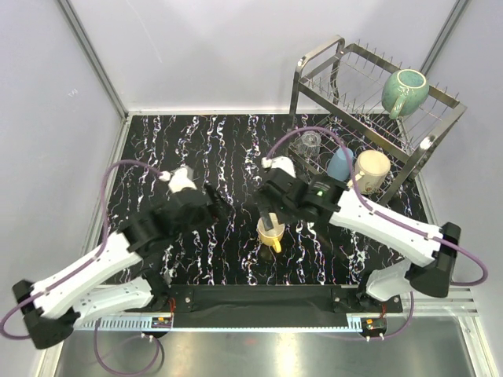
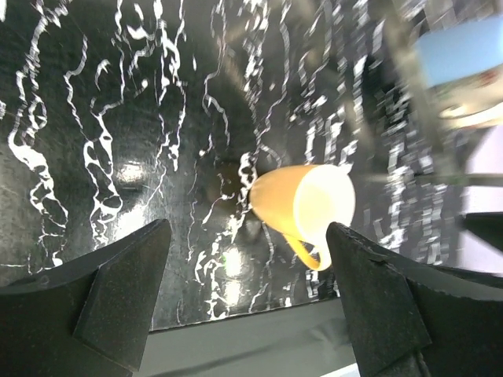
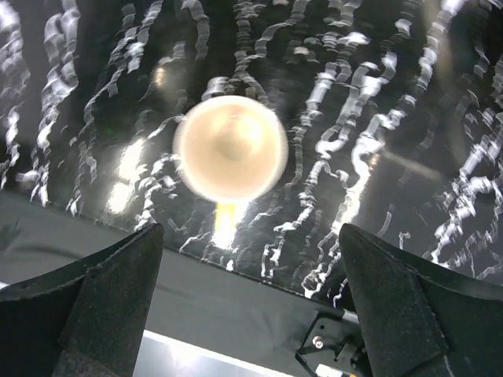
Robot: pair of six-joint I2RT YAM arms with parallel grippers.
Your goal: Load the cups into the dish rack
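A yellow mug (image 1: 269, 236) stands upright on the black marbled table (image 1: 196, 149), its handle toward the near edge. My right gripper (image 1: 271, 214) hovers just above it, open and empty; the right wrist view looks down into the mug (image 3: 230, 148) beyond the spread gripper (image 3: 250, 234). My left gripper (image 1: 214, 198) is open to the mug's left, and the mug (image 2: 302, 203) shows ahead of that gripper (image 2: 247, 232) in the left wrist view. The dish rack (image 1: 314, 63) stands at the back right. It holds a teal mug (image 1: 405, 90) on top, with a clear glass (image 1: 310, 144), light-blue cup (image 1: 339, 163) and cream mug (image 1: 372, 169) below.
A black mat (image 1: 259, 297) runs along the table's near edge between the arm bases. White walls close in the table at the left and back. The rack's lower tier juts toward the right arm.
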